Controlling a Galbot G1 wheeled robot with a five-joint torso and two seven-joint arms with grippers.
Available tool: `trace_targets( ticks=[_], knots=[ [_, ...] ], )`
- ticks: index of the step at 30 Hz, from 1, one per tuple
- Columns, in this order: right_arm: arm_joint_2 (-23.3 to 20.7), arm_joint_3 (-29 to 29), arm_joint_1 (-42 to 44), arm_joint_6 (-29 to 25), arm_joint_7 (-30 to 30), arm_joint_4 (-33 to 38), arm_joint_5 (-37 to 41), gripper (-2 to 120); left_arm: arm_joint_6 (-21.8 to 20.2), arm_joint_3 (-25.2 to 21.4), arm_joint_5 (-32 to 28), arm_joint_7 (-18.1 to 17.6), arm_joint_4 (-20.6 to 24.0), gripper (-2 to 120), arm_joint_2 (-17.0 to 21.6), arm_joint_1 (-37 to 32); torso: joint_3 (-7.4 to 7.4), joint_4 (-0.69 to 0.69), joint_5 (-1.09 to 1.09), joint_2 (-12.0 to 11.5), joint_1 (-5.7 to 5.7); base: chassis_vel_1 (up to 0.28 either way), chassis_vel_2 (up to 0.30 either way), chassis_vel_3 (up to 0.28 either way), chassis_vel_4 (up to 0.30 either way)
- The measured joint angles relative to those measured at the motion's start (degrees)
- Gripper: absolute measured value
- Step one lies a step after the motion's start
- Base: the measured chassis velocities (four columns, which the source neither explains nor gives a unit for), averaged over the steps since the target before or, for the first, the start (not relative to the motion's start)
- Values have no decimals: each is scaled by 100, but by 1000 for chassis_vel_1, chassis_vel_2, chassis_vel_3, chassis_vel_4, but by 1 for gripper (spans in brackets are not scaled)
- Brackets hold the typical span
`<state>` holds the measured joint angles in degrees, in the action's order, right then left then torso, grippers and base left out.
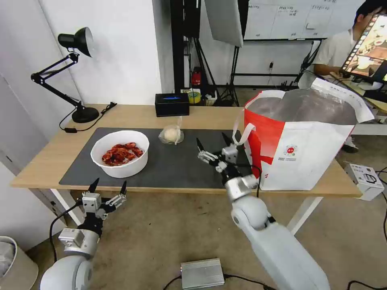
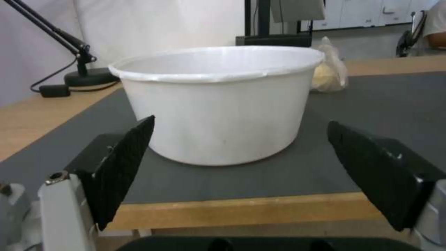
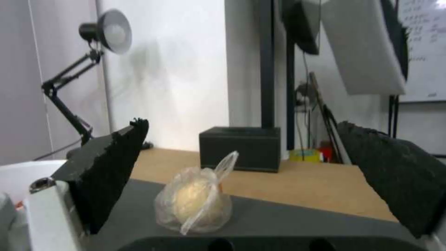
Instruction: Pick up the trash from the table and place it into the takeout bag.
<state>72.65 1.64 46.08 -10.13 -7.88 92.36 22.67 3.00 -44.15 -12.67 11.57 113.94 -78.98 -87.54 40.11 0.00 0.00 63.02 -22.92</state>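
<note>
Now, at nine o'clock on the dark grey mat sits the white bowl of red shells, and my left gripper hangs spread wide and empty just off the table edge at its six o'clock. Near the centre, the small clear bag with the pale lump lies at ten o'clock from my right gripper, whose fingers gape with nothing between them, and the takeout bag stands open at three o'clock, just beside that gripper.
</note>
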Motion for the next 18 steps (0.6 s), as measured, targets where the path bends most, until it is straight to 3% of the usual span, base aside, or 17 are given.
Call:
trace_targets(
  ticks=[9,15,18],
  knots=[
    [305,701,-1450,284,-171,-1047,614,100,-17,26,-13,0,9,100,-12,18,0,0,-1,0,0,0,0,0,0],
    [530,836,-1851,404,-301,-1467,815,100,-20,24,-21,0,21,100,-7,22,0,0,-1,0,0,0,0,0,0],
    [850,937,-2217,564,-409,-2035,993,100,-28,21,-26,0,92,100,-13,18,0,0,0,0,0,0,0,0,0]
  ],
)
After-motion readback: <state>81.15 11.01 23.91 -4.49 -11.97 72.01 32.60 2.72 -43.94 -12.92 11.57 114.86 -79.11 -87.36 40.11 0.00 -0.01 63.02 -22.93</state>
